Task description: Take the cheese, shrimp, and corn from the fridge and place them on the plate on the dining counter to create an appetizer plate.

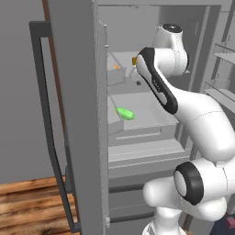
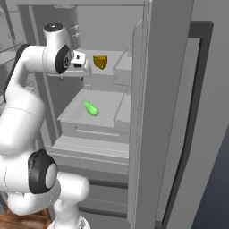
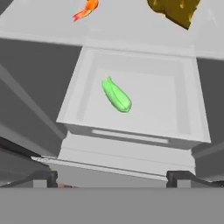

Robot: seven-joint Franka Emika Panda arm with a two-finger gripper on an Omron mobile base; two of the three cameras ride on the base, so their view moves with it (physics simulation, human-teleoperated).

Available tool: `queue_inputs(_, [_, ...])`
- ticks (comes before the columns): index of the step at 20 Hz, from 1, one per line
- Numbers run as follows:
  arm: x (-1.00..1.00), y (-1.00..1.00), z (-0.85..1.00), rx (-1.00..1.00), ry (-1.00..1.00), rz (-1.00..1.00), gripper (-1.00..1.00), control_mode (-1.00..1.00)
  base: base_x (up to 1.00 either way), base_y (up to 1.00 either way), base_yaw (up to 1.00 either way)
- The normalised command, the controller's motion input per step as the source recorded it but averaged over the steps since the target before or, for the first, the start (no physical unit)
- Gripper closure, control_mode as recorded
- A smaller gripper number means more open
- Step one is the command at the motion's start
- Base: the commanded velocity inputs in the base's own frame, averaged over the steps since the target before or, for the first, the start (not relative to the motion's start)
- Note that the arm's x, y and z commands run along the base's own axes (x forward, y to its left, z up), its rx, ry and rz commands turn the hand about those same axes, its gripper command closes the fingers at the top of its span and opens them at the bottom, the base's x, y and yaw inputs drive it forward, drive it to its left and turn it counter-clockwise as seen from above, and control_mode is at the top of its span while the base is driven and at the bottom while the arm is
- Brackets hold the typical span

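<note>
The fridge (image 2: 165,112) stands open with my arm reaching inside. On the upper shelf rests the yellow-orange cheese (image 2: 100,61) wedge, also at the top of the hand view as cheese (image 3: 175,9). The tiny orange shrimp (image 3: 87,8) lies to its left on that shelf, shrimp (image 1: 117,67). In the pale tray below lies the green corn (image 3: 116,95), corn (image 2: 91,108), corn (image 1: 125,113). My gripper (image 3: 111,178) hovers open and empty above the tray's front, beside the cheese shelf, gripper (image 2: 78,67). The plate and dining counter are out of view.
The open fridge door (image 1: 75,105) with its long dark handle (image 1: 46,119) stands close on the left. Door-side shelves (image 1: 222,69) sit to the right. Pale drawers (image 2: 89,152) lie below the tray. A wooden floor (image 1: 32,206) shows at lower left.
</note>
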Motion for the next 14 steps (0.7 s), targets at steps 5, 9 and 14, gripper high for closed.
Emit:
queue_inputs(5, [0.23, 0.25, 0.15, 0.00, -0.12, 0.21, -1.00, -1.00, 0.00, 0.00, 0.00])
queue_inputs(9, [0.23, 0.19, 0.01, -0.01, -0.24, 0.27, -1.00, -1.00, 0.00, 0.00, 0.00])
queue_inputs(14, [0.50, 0.17, 0.00, -0.03, -0.18, 0.22, -1.00, -1.00, 0.00, 0.00, 0.00])
